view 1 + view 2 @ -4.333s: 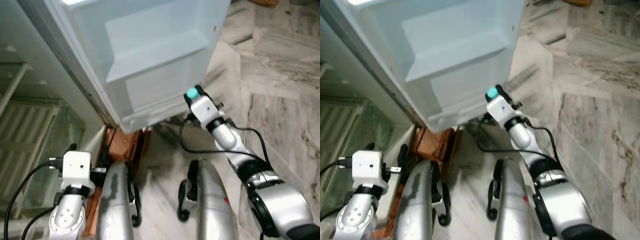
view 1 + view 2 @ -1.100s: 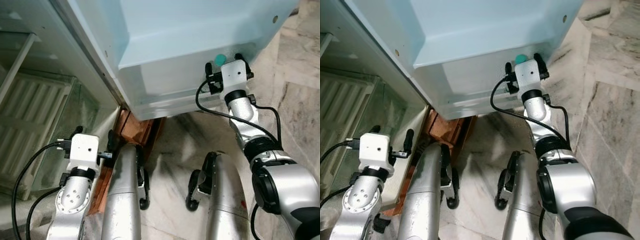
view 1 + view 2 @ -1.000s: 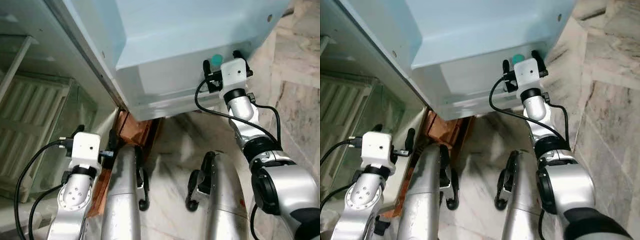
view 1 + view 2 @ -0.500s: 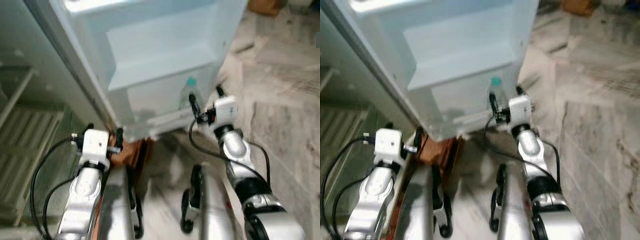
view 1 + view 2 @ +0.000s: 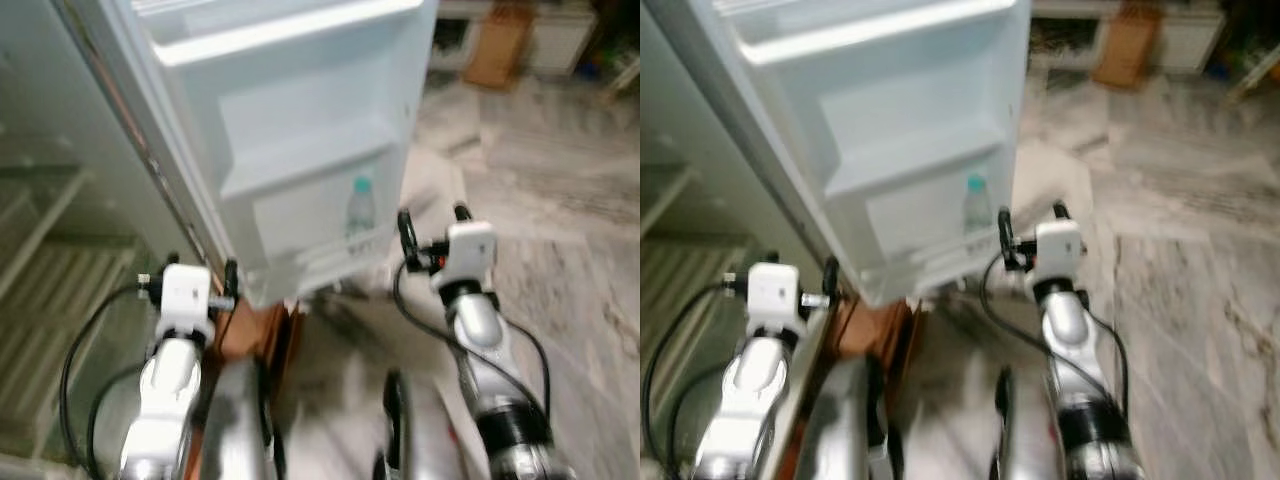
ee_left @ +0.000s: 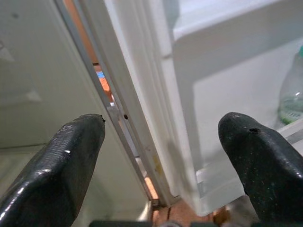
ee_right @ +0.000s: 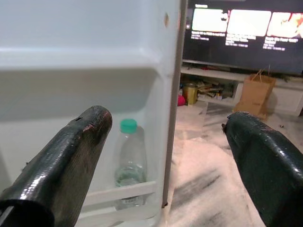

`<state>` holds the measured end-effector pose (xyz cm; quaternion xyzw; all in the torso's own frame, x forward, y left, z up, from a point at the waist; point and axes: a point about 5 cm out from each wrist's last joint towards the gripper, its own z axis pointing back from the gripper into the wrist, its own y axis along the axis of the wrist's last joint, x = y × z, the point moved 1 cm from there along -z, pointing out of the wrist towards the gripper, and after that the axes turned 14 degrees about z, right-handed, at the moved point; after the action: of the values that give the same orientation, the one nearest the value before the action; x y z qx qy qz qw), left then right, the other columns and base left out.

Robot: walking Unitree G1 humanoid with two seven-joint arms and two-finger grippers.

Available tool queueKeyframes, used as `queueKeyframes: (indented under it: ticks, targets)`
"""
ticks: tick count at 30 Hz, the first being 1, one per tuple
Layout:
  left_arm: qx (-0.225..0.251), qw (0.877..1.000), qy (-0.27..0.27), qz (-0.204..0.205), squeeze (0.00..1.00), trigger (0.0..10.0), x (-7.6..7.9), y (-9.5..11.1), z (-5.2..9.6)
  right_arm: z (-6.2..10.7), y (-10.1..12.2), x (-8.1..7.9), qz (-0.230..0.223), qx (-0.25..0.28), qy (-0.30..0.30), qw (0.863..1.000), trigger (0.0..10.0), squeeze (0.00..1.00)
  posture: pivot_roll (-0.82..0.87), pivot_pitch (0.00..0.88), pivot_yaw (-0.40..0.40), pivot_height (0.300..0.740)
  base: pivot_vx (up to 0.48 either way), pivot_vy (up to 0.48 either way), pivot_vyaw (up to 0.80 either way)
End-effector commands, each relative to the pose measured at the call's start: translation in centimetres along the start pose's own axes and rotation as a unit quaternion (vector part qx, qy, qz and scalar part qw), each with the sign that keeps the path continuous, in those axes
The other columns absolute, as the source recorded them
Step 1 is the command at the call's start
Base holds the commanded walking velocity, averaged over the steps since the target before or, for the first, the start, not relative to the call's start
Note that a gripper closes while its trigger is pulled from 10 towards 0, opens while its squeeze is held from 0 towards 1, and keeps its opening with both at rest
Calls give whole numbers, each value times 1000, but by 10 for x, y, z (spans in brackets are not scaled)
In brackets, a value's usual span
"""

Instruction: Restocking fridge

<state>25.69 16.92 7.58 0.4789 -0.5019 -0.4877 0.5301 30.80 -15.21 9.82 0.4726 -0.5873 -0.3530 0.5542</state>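
A clear water bottle (image 5: 360,212) with a green cap stands upright in the lowest shelf of the open fridge door (image 5: 300,150). My right gripper (image 5: 432,222) hovers just right of the door's outer edge, open and empty, a short way from the bottle. In the right wrist view the bottle (image 7: 128,163) sits behind the shelf rail between my spread fingers (image 7: 71,151). My left gripper (image 5: 202,267) is open and empty, low by the door's hinge side. Its wrist view shows the hinge gap and the bottle (image 6: 293,94) at the edge.
The fridge body (image 5: 60,230) with wire shelves is at the left. A brown wooden block (image 5: 255,330) lies under the fridge. Marble floor (image 5: 560,200) spreads to the right. A paper bag (image 7: 253,92) and a low TV stand with a lit screen (image 7: 246,23) stand far back.
The head camera has tilted up and the picture is blurred. My right gripper has let go of the bottle and drawn back from the door shelf, where the bottle now stands alone.
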Motion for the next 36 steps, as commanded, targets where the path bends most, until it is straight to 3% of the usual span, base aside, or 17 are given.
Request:
queueKeyframes:
  ticks: [1,9,10,14,20,23,31,36]
  targets:
    - [1,1000,0,-1,0,10000,-4,0,1,-5,12,-3,-4,19,6,1000,10000,0,83,5,36,640,0,0,0]
    - [-13,1000,16,-17,0,10000,0,-8,-1,-13,23,-17,2,33,29,999,10000,0,95,3,34,695,0,0,0]
    - [-22,999,14,-29,0,10000,0,-12,1,-13,23,-19,3,31,30,999,10000,0,94,2,37,705,0,0,0]
    - [-34,999,25,-14,0,10000,-5,-17,10,-9,20,-20,2,24,35,999,10000,0,98,8,37,740,0,0,0]
    - [-42,999,26,-3,0,10000,-7,-20,13,-4,10,-14,-5,-3,21,1000,10000,0,94,18,33,740,0,0,0]
    - [-40,999,-14,6,0,10000,3,-17,9,-5,8,-12,-13,-12,15,1000,10000,0,97,23,26,740,0,0,0]
    - [-41,999,-21,12,0,10000,11,-18,7,-6,6,-15,-19,-21,25,999,10000,0,97,34,15,740,0,0,0]
    - [-40,999,-22,20,0,10000,18,-18,5,1,-4,-10,-46,-40,14,998,10000,0,114,33,-2,740,0,0,0]
